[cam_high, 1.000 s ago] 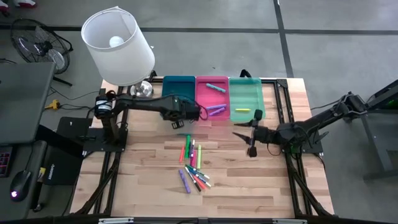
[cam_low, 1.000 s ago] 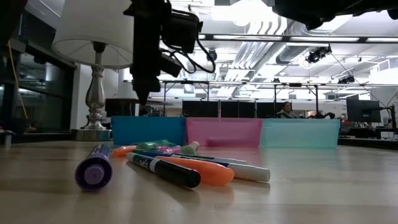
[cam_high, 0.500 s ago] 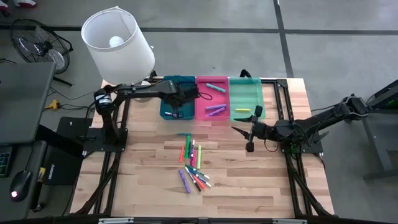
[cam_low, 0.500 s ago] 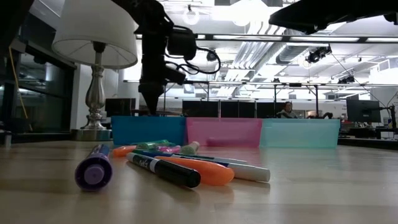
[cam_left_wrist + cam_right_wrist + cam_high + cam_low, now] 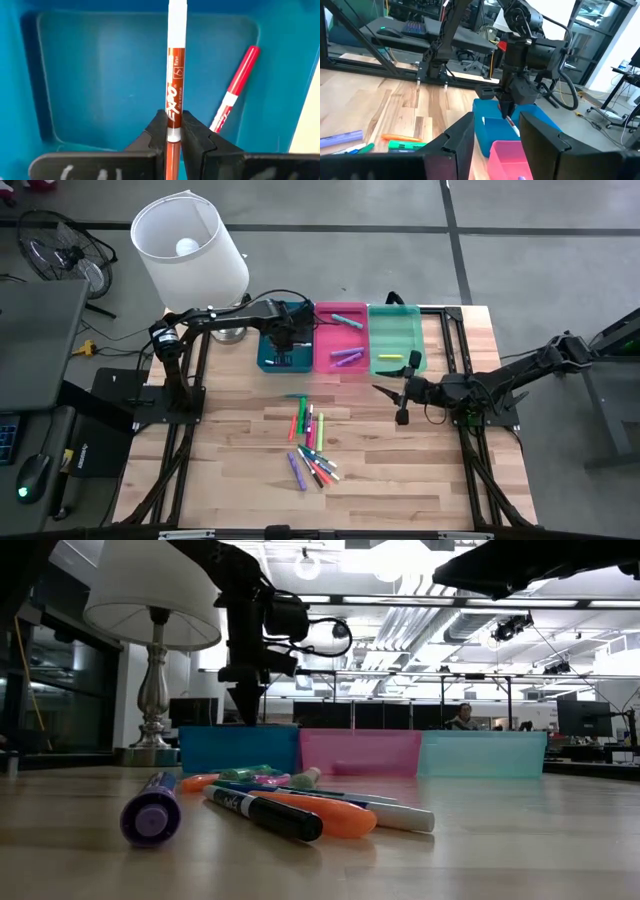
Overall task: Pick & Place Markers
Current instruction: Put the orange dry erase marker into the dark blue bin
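From above, we see the left gripper [image 5: 283, 346] over the blue tray [image 5: 268, 361], and the right gripper [image 5: 402, 393] hovering over the table [image 5: 230, 470] near the green tray [image 5: 396, 330]. Loose markers [image 5: 310, 442] lie mid-table; more sit in the pink tray [image 5: 330, 345].

At table height, the left gripper [image 5: 245, 700] hangs just above the blue tray [image 5: 238, 750].

The left wrist view shows its fingers [image 5: 195, 140] clamped on a red marker [image 5: 175, 85], with another red marker [image 5: 235, 90] lying in the tray.

In the right wrist view, that gripper's fingers [image 5: 460, 137] stand apart, empty.
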Robot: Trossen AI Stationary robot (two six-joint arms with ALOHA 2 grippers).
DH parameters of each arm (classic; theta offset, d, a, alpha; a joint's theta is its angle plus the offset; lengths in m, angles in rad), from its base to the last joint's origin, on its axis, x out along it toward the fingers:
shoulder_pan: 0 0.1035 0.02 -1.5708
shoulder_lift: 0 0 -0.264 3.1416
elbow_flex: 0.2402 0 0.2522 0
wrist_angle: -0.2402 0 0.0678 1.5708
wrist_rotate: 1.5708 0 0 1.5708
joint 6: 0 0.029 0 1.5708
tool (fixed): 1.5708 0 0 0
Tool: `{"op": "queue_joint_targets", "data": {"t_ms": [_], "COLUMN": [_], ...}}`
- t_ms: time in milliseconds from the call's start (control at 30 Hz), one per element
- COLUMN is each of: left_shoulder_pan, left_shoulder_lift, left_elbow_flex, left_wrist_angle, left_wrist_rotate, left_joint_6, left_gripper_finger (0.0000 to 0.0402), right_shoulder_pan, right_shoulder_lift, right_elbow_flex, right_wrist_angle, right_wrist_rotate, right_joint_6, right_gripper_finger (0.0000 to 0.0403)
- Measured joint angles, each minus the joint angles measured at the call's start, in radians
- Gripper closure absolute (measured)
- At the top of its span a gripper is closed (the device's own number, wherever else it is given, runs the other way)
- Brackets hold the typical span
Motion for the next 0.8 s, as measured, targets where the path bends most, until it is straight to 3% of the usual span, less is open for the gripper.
{"op": "queue_joint_targets", "data": {"t_ms": [800], "left_shoulder_pan": [0.000], "left_shoulder_lift": [0.000], "left_elbow_flex": [0.000], "left_wrist_angle": [-0.068], "left_wrist_rotate": [0.053], "left_joint_6": [-0.006], "left_gripper_finger": [0.0363], "right_shoulder_pan": [0.003], "right_shoulder_lift": [0.000], "right_elbow_flex": [0.000], "right_wrist_angle": [-0.019], "right_wrist_rotate": [-0.023], "right_joint_6": [0.040], "right_gripper_finger": [0.0261]}}
